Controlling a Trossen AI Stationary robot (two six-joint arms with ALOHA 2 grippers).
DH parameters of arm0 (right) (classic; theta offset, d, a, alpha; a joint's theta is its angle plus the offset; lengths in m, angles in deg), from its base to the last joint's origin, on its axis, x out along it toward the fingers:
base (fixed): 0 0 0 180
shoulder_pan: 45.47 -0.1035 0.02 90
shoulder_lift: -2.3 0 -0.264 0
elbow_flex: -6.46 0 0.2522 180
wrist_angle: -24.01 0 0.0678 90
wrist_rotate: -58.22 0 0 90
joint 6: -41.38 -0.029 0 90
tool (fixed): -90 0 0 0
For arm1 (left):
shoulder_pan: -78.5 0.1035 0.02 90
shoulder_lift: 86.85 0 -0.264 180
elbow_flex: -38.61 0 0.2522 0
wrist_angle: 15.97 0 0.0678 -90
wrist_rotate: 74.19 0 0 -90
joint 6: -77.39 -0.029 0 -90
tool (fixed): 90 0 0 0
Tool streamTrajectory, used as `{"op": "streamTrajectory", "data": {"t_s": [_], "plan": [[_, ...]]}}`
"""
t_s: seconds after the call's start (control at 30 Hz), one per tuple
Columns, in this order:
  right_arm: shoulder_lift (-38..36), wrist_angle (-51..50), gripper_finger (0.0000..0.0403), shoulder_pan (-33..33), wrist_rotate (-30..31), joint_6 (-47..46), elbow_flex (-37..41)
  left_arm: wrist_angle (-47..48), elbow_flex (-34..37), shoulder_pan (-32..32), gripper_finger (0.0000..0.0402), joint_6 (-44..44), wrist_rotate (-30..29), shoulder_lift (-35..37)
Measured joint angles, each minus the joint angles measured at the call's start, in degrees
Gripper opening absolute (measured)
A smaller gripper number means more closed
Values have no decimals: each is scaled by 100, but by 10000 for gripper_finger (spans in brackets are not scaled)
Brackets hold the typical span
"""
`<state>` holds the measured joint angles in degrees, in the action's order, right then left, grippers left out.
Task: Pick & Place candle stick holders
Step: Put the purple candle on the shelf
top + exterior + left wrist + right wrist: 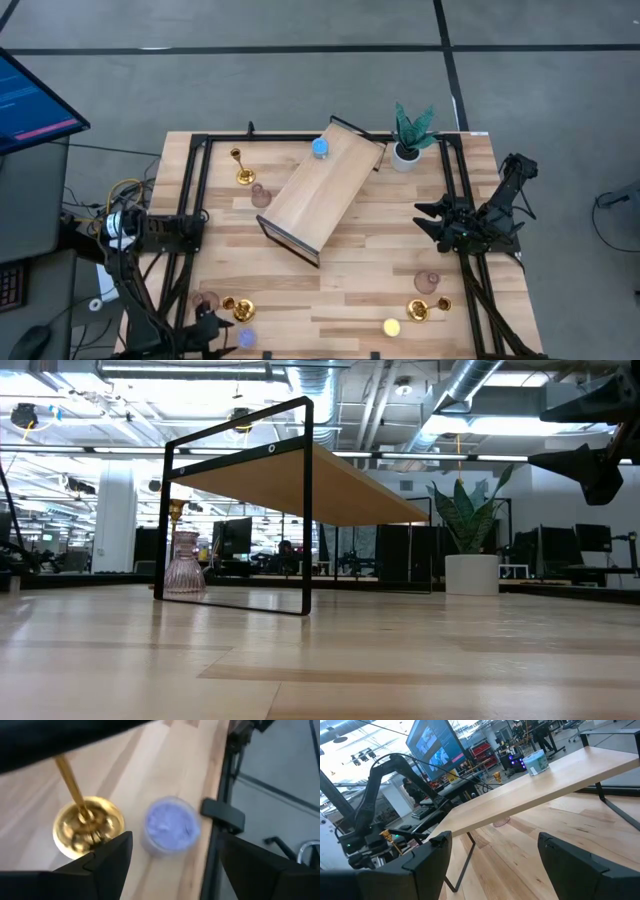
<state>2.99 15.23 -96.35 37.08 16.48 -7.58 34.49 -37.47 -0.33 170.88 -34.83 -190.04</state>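
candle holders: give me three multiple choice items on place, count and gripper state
1. Where is the blue holder?
A. on the shelf
B. beside the plant
C. in the right gripper

2. How many gold holders stand on the table?
A. one
B. three
C. five

3. The left gripper is
A. shut on the violet holder
B. open over the violet holder
C. holding a gold holder

Key: 1 A, it sits on the shelf's far end; 2 B, one far left, two near; 3 B, its fingers stand apart either side.
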Motion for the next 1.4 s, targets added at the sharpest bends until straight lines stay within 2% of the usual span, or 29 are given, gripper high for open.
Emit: {"op": "streamTrajectory", "data": {"t_s": [0.3,0.8,1.4], "plan": [[0,0,286,1,0,-1,0,-667,138,164,288,-491,-484,-63],[0,-2,286,2,0,-1,0,-1114,138,226,288,-455,-373,-623],[0,-4,286,1,0,-1,1,-1276,135,342,288,-610,-333,-835]]}}
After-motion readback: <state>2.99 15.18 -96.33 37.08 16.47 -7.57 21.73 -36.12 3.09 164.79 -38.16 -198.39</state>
